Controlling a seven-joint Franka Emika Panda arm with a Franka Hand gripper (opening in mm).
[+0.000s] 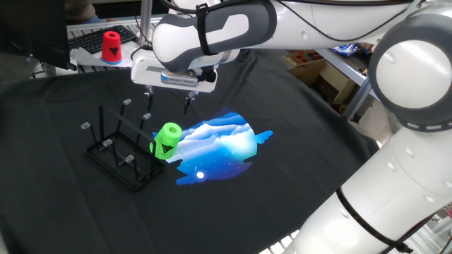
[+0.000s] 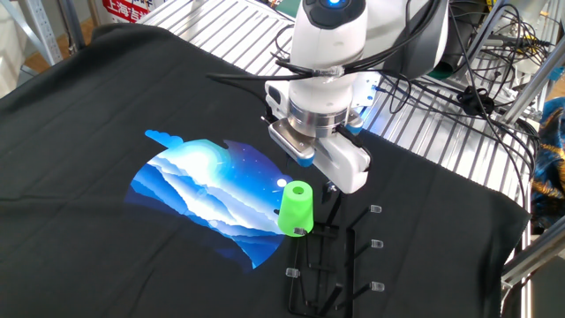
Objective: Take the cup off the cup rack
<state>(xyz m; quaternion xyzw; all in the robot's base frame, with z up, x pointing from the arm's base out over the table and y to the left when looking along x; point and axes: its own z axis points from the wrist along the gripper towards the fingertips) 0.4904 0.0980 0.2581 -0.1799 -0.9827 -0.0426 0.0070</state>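
Observation:
The bright green cup (image 1: pixel 168 140) sits on a peg at the near right corner of the black wire cup rack (image 1: pixel 116 152), with its black triangular mark facing the camera. In the other fixed view the cup (image 2: pixel 296 208) stands at the rack's (image 2: pixel 344 265) left end. My gripper (image 1: pixel 168 100) hangs above and a little behind the cup, pointing down, fingers spread apart and empty. It does not touch the cup. In the other fixed view the hand's body hides most of the fingers.
A red cup (image 1: pixel 111 46) stands on a shelf at the back left, by a keyboard. A black cloth with a blue print (image 1: pixel 219 144) covers the table, right of the rack. A metal grille (image 2: pixel 221 35) lies behind the cloth.

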